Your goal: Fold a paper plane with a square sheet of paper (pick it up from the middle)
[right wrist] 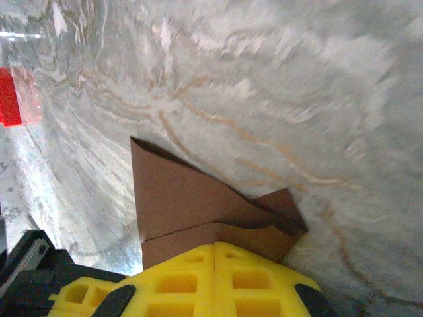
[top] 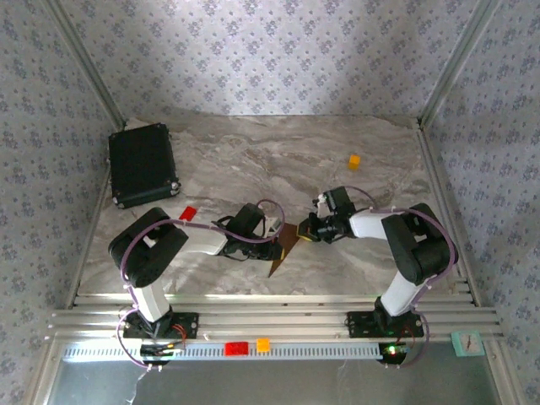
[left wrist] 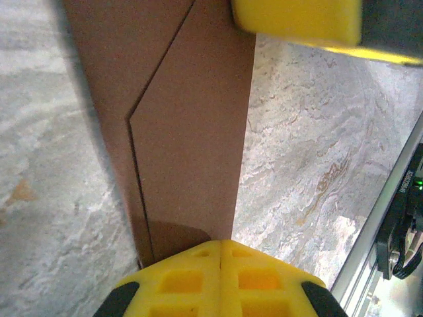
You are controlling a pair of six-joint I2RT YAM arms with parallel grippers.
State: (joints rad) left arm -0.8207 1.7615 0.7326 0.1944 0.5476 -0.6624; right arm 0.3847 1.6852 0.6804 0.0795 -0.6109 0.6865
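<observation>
Holding the paper plane [top: 281, 253] at both ends, mid-table between my two arms.
My left gripper [left wrist: 220, 246] is fully closed, yellow fingers pinched on one end of the brown paper, which runs away from it as a narrow folded strip with a slanted crease, the marble table [left wrist: 317, 132] behind it. My right gripper [right wrist: 216, 247] is likewise clamped tight on the other end, where folded flaps fan out ahead of its fingers. From above, the plane's pointed tip angles toward the near edge. A red block [top: 187, 213] sits to its left, the black case [top: 142, 164] far left, an orange block [top: 354, 160] far right.
</observation>
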